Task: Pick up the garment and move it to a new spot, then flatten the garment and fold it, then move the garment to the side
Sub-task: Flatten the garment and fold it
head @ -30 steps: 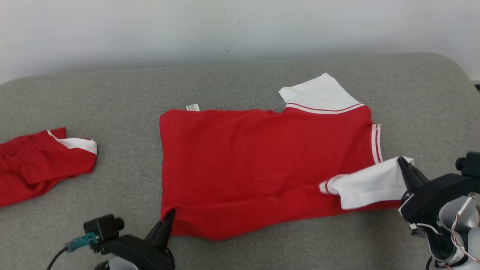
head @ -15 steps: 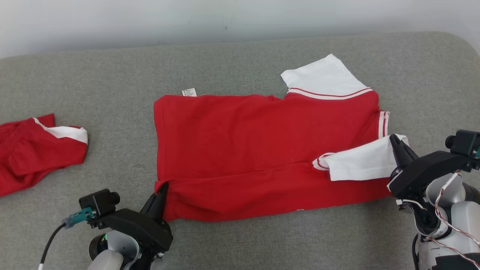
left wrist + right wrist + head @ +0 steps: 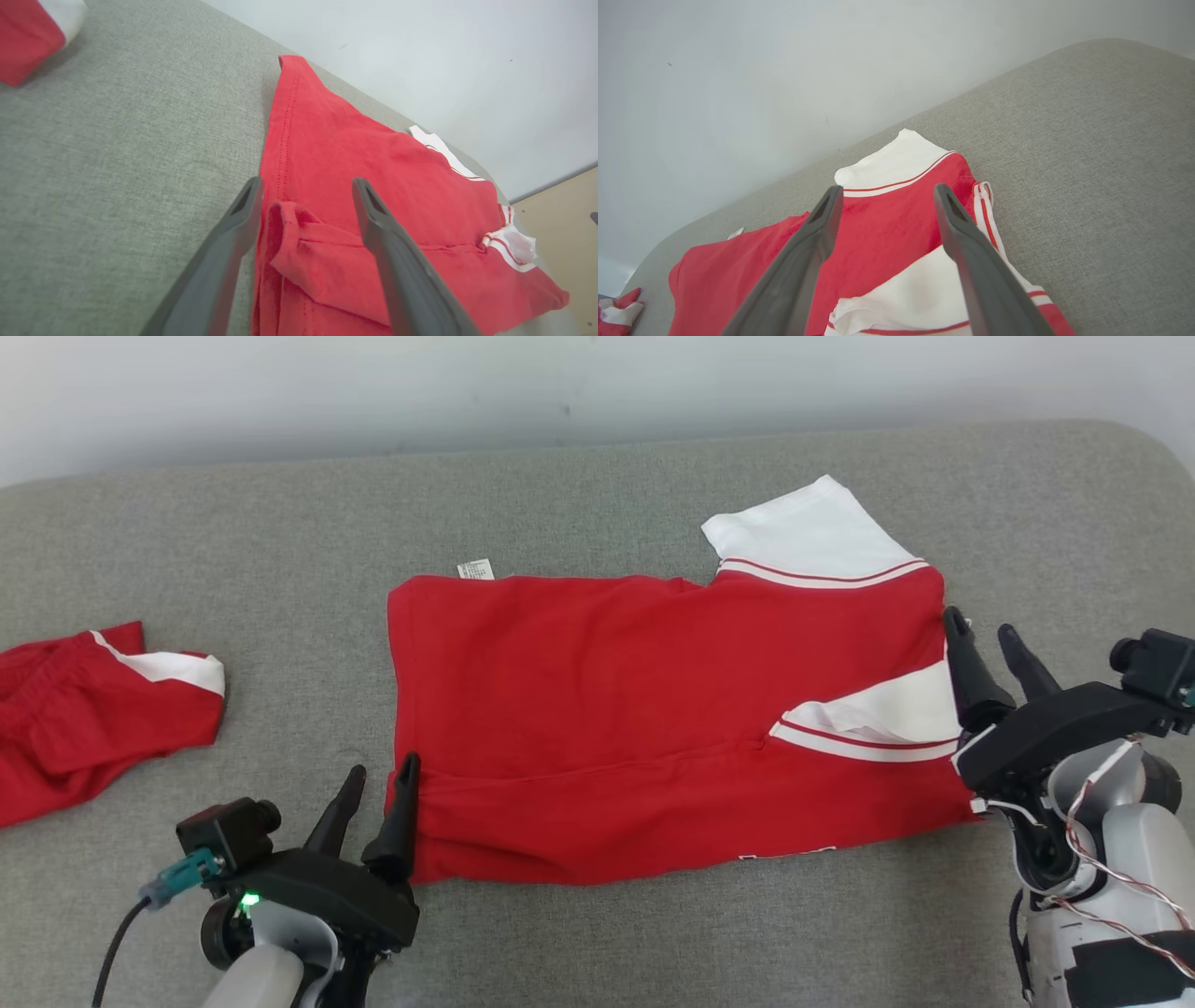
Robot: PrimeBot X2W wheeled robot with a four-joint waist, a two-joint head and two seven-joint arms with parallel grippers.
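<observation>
Garment (image 3: pixel 653 709), a red short-sleeved shirt with white sleeves edged in red stripes, lies spread on a grey fabric-covered worktop (image 3: pixel 597 495), from the middle toward the right.

Head view: the shirt's near long edge is folded over onto its body. The near sleeve (image 3: pixel 887 719) lies folded inward on the red cloth, and the far sleeve (image 3: pixel 803 537) points toward the pale wall (image 3: pixel 560 383). A small white care label (image 3: pixel 475 568) pokes out near the far left corner; its print is too small to read. Tiny white marks (image 3: pixel 784 852) along the near edge are also unreadable. The left claw (image 3: pixel 383 765) stands wide open at the near left corner, gripping nothing. The right claw (image 3: pixel 979 621) is wide open too, at the shirt's right edge. A second red and white garment (image 3: pixel 84 709) lies crumpled well apart at the left.

Left wrist view: the spread fingers of the left claw (image 3: pixel 307 182) straddle a folded corner flap (image 3: pixel 317 261); whether they touch it I cannot tell. This view adds the hem's stitching and a patch of beige floor (image 3: pixel 560 205) past the worktop's right end.

Right wrist view: the right claw (image 3: pixel 888 188) hangs spread above the folded near sleeve (image 3: pixel 901 289). This view adds a striped band (image 3: pixel 985 210) along the right edge. The label (image 3: pixel 736 233) is a blank speck here.
</observation>
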